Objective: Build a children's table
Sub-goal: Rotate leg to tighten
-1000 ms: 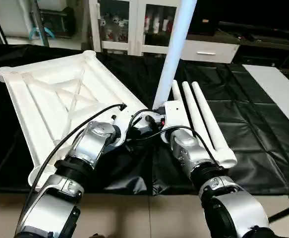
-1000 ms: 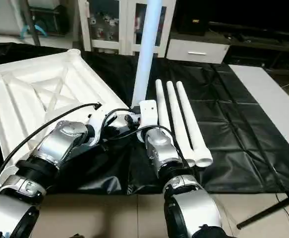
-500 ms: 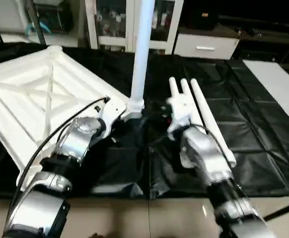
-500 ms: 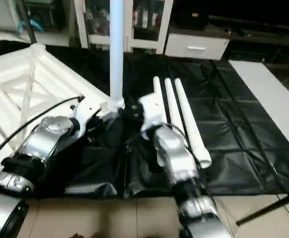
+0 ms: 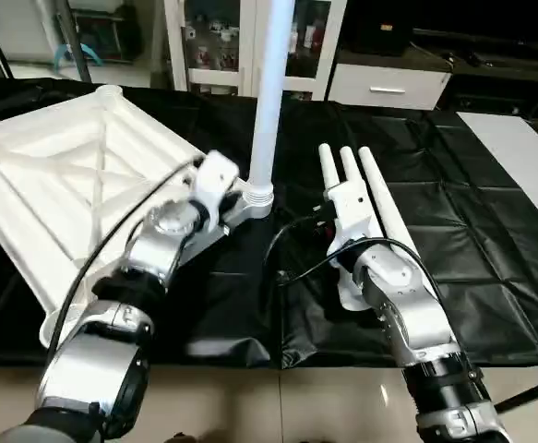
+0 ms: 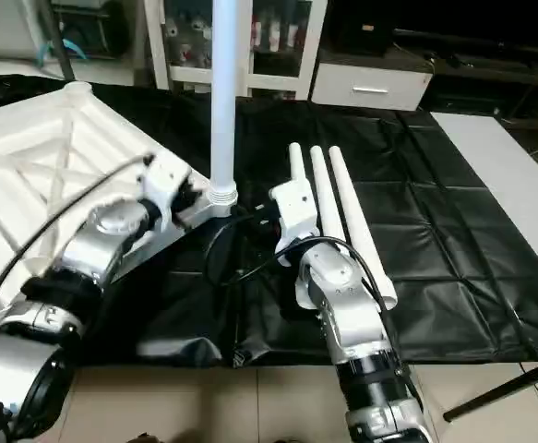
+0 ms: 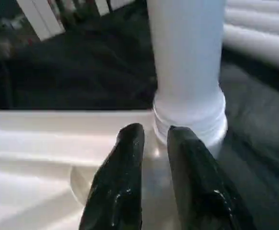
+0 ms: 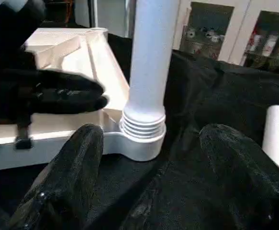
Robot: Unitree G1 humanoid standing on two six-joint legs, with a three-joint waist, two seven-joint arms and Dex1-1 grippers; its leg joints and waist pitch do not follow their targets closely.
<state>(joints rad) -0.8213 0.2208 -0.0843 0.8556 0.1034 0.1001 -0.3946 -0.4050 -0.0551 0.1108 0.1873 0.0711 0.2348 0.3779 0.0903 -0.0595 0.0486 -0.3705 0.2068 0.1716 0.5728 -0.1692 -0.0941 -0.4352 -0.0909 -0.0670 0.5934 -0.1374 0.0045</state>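
Note:
The white tabletop [image 5: 56, 185] lies ribbed side up on the left of the black-covered table. One white leg [image 5: 270, 83] stands upright in its near right corner socket [image 5: 261, 196]. Three more legs [image 5: 379, 194] lie side by side to the right. My left gripper [image 7: 154, 134] hovers over the tabletop's rim right beside the leg's base [image 7: 189, 115], its fingers [image 7: 129, 158] parted by a narrow gap with nothing between them. A short way back from the socket [image 8: 141, 139], my right gripper [image 8: 152, 132] stands wide open and empty.
Glass-door cabinets [image 5: 222, 46] stand behind the worktable. A pale board [image 5: 518, 157] lies at the far right. The black cover [image 5: 250, 305] is wrinkled toward the table's front edge. Black cables [image 5: 292, 245] loop from both wrists.
The leg has gone from leaning to upright in the corner socket. My right gripper has drawn back from its base. The left fingers have parted slightly. The camera has also shifted.

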